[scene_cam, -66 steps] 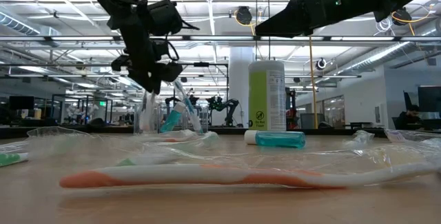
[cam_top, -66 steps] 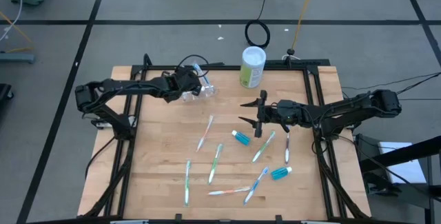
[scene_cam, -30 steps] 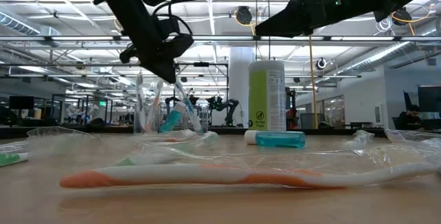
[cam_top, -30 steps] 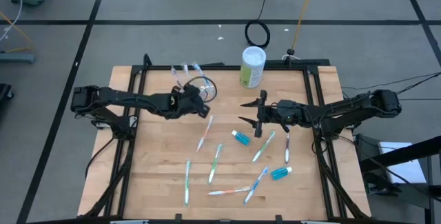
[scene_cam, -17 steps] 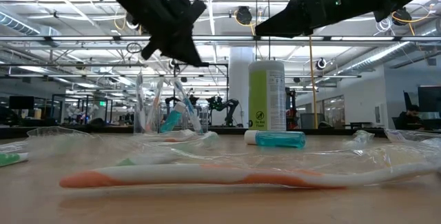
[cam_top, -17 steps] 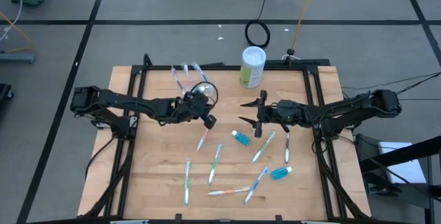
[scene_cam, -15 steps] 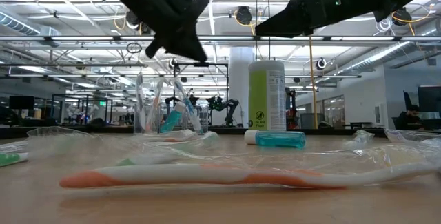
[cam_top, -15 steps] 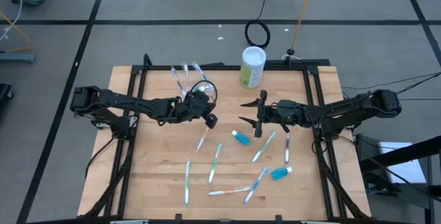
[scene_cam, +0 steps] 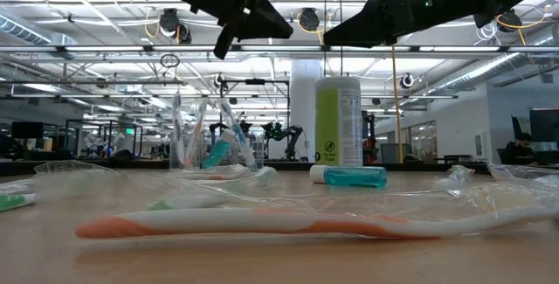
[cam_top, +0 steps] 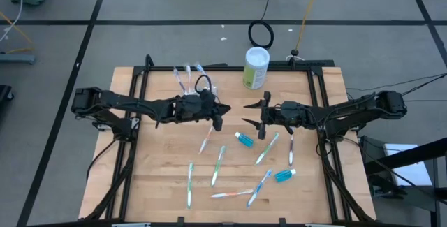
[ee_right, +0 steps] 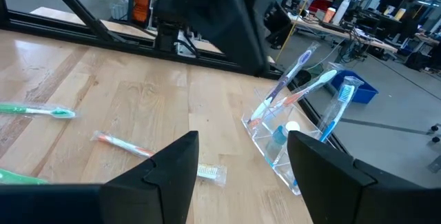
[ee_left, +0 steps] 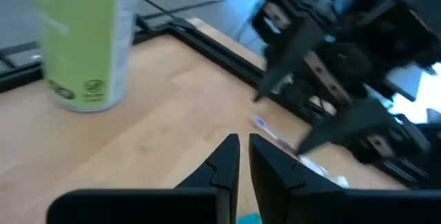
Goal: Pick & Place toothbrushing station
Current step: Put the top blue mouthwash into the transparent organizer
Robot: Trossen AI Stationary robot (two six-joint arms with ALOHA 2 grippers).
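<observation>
Lying loose on the surface [cam_top: 154, 171]: 7 toothbrushes [cam_top: 218, 164] and 2 short blue toothpaste tubes [cam_top: 244, 140]. Standing near the far edge: 1 clear holder [ee_right: 282, 156], carrying 3 more toothbrushes and 1 more tube, plus 1 white-and-green canister [cam_top: 255, 68]. Totalling 10 toothbrushes, 3 tubes, 1 holder, 1 canister.
</observation>
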